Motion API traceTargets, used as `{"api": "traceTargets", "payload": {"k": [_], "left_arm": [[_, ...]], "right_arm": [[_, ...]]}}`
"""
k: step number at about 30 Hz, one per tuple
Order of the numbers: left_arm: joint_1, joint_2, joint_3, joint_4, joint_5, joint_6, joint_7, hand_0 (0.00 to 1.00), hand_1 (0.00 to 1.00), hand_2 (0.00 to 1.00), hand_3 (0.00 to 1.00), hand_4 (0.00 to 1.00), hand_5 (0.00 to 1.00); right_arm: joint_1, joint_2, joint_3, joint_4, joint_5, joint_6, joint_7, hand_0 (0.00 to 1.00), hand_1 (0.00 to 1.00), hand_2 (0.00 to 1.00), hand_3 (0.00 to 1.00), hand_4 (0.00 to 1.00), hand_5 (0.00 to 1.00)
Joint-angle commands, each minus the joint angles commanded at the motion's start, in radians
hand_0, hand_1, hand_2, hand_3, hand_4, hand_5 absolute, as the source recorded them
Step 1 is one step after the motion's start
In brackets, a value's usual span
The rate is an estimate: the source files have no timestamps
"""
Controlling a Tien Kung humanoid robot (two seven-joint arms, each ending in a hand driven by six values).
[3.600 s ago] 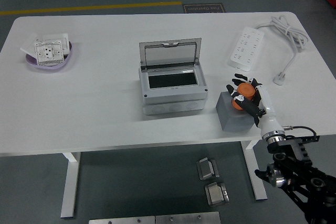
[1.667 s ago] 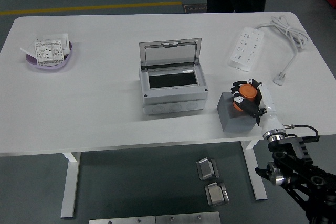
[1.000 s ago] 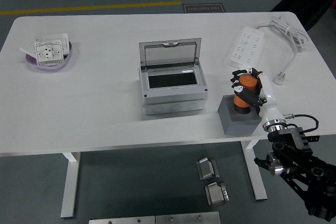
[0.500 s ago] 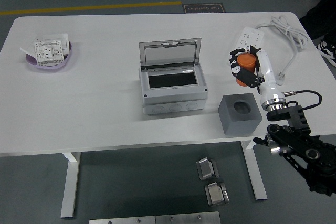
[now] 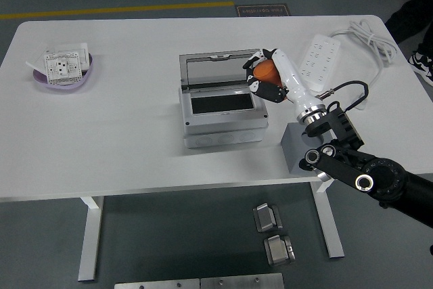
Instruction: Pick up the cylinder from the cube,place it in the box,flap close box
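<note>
My right hand (image 5: 262,76) is shut on the orange cylinder (image 5: 264,72) and holds it in the air over the right edge of the grey box (image 5: 222,113). The box sits mid-table with its clear lid (image 5: 219,69) standing open at the back. The grey cube (image 5: 302,147) stands near the table's front edge on the right, partly hidden behind my right arm. My left arm is out of view.
A purple bowl (image 5: 64,79) with white parts sits at the far left. A white power strip (image 5: 316,61) and its coiled cable (image 5: 371,44) lie at the back right. A person's leg and shoe (image 5: 421,62) show at the right edge.
My right hand lifted the orange cylinder off the cube and carried it left to the box's right edge. A person passed behind the table toward the right.
</note>
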Motion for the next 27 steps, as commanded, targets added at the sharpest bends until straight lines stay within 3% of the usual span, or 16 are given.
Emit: {"api": "traceTargets", "payload": {"k": [7,19,27], "left_arm": [[0.007,0.009,-0.038,0.002,0.041,-0.001,0.017,0.668,0.659,0.649,0.722,0.751,0.564],[0.0,0.018,-0.056,0.002,0.069,-0.002,0.025,0.67,0.66,0.65,0.721,0.751,0.564],[-0.015,0.02,-0.054,0.001,0.078,-0.003,0.023,0.67,0.66,0.65,0.721,0.75,0.567]], "right_arm": [[0.093,0.045,-0.145,-0.034,-0.026,0.037,-0.049,0.002,0.065,0.226,0.212,0.002,0.002],[0.24,0.115,-0.363,-0.172,0.048,0.064,-0.022,0.002,0.06,0.218,0.211,0.002,0.002],[0.298,0.172,-0.316,-0.278,-0.038,0.203,-0.046,0.002,0.066,0.217,0.211,0.002,0.002]]}}
